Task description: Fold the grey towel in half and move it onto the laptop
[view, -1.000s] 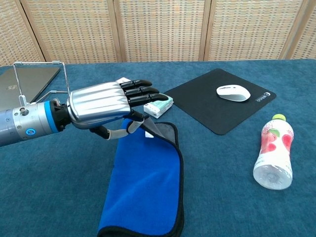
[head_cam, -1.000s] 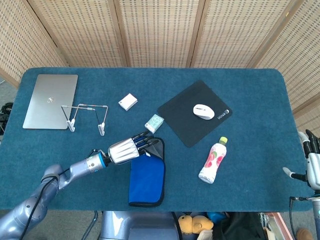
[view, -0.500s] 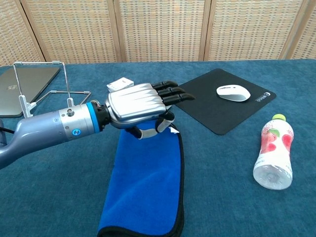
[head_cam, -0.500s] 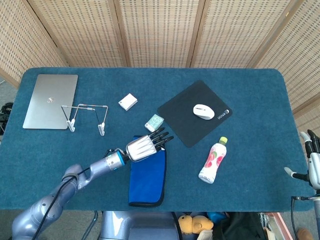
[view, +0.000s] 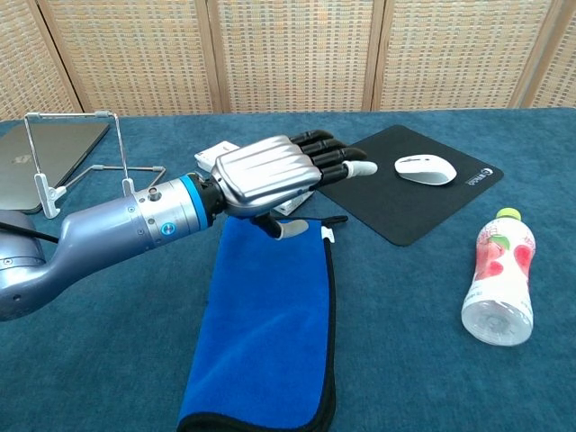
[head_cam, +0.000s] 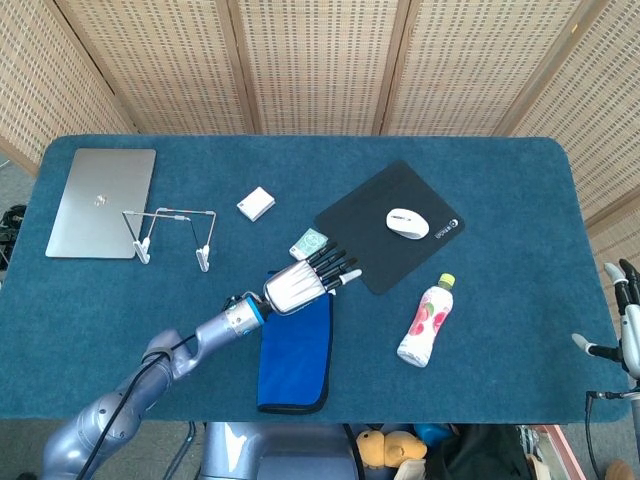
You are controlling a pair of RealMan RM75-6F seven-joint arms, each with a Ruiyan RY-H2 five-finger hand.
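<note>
Hovering left robot hand (view: 270, 171) — fingers spread, folded towel (view: 265, 333) beneath

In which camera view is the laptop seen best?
The head view: the whole closed laptop shows from above at the table's far left. The chest view catches only a corner at its left edge, behind a wire stand.

1. Left hand (view: 270, 171): ribbed silver back, black fingers, pale tips.
2. Blue wrist ring, grey-blue rounded arm (view: 99, 238).
3. Right hand (head_cam: 625, 325): pale grey, dark fingers, thin black cable.
</note>
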